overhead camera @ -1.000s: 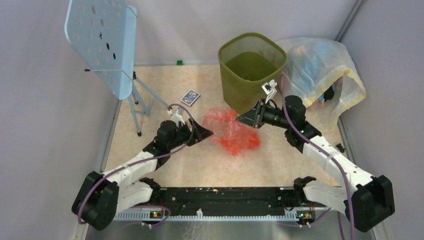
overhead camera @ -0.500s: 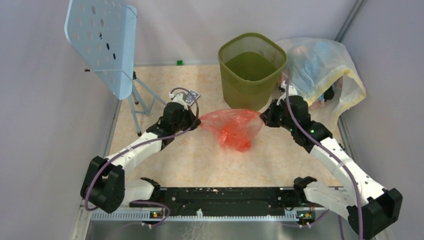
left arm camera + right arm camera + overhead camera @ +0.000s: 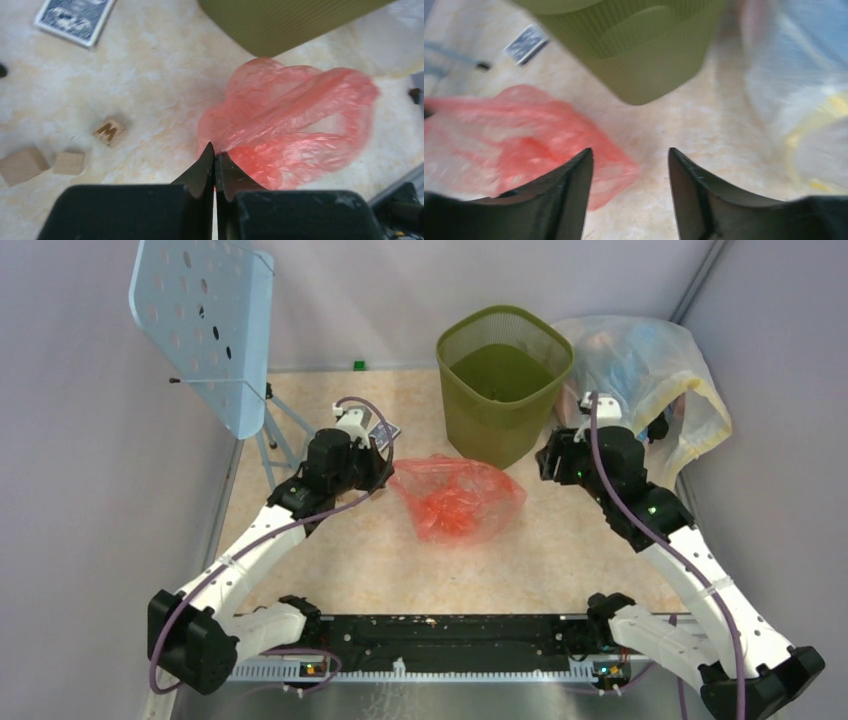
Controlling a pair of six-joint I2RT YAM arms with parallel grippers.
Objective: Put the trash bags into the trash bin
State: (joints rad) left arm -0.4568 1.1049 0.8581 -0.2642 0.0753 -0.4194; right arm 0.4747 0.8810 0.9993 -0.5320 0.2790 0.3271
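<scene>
The thin red-orange trash bag (image 3: 457, 498) hangs slack from my left gripper just in front of the olive-green mesh trash bin (image 3: 503, 380). My left gripper (image 3: 385, 472) is shut on the bag's left edge; in the left wrist view the fingertips (image 3: 215, 156) pinch the film of the trash bag (image 3: 295, 120), with the bin's base (image 3: 290, 22) beyond. My right gripper (image 3: 545, 465) stands open to the right of the bag, beside the bin. In the right wrist view the gripper (image 3: 630, 150) holds nothing, the bag (image 3: 519, 135) lies left of it and the bin (image 3: 639, 45) ahead.
A large clear-yellowish stuffed bag (image 3: 640, 380) leans at the back right beside the bin. A pale blue perforated stand (image 3: 205, 325) on thin legs rises at the back left. A card deck (image 3: 75, 15) and small wooden blocks (image 3: 109, 131) lie left of the bag.
The left gripper shut on the bag's left edge and drew it up. The right gripper opened, let go of the right edge and pulled back; the stretched bag sagged.
</scene>
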